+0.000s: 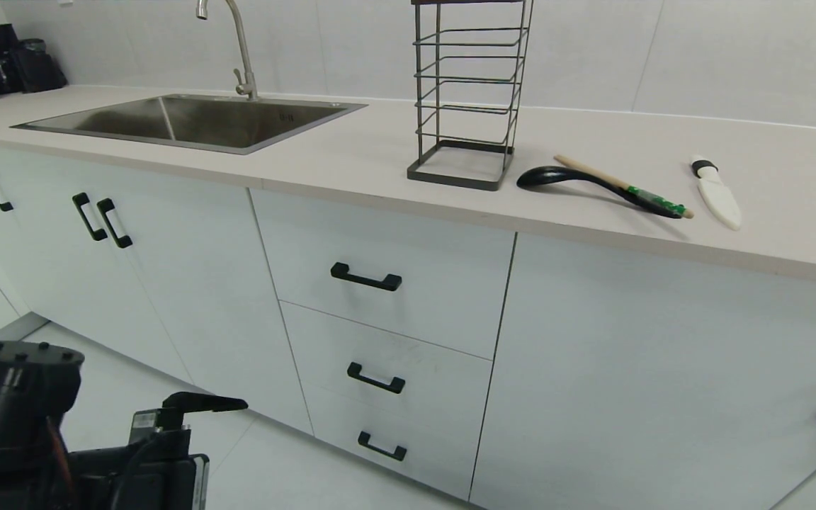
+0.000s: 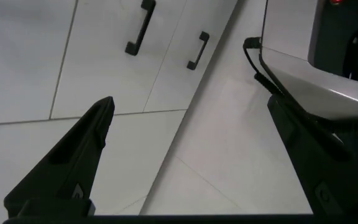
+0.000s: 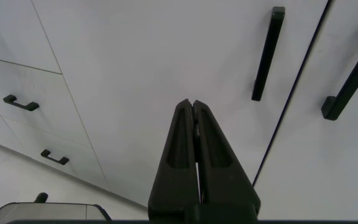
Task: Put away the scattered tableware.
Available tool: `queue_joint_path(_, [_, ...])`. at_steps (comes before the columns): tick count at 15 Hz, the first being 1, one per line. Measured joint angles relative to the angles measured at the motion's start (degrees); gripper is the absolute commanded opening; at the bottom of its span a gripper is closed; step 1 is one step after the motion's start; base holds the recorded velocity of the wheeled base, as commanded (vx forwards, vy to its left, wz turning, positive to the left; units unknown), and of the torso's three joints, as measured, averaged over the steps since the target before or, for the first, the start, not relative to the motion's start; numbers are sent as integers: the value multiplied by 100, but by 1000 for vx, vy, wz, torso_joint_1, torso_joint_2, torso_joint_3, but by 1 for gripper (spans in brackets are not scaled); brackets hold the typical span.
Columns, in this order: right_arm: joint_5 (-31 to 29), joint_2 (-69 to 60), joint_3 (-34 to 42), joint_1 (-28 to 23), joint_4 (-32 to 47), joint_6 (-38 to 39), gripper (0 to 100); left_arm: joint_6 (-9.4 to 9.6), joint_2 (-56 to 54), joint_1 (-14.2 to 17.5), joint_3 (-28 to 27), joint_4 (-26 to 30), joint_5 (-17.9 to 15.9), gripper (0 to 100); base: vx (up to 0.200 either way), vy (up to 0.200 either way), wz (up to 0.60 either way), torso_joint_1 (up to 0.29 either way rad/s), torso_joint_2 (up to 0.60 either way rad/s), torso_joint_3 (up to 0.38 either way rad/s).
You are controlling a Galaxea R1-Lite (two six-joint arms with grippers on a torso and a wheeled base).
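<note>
On the counter (image 1: 351,159), right of the frame's middle, the black spoon (image 1: 592,185) lies with its bowl to the left and its handle running down-right. The white knife (image 1: 718,195) lies near and at an angle to it. The left gripper (image 2: 188,106) has its fingers wide apart; the right gripper (image 3: 194,109) has them pressed together on nothing.

On the countertop (image 1: 380,152) lie a black ladle (image 1: 548,177), a wooden stick (image 1: 592,172) across its handle, and a white utensil (image 1: 720,196) nearby.
</note>
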Motion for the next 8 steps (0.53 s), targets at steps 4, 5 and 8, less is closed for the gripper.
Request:
queue_joint_path(4, [0, 0, 0, 0, -2, 0, 0, 864, 985, -171, -595, -23, 22, 100, 0, 0, 0, 0, 0, 0])
queue_joint_path(5, [-1, 0, 0, 0, -2, 0, 0, 1020, 1287, -200, -734, -44, 39, 100, 0, 0, 0, 0, 0, 0])
queue_joint_path(8, [0, 0, 0, 0, 0, 0, 0, 1157, 2244, -236, -948, -669, 167, 100, 0, 0, 0, 0, 0, 0])
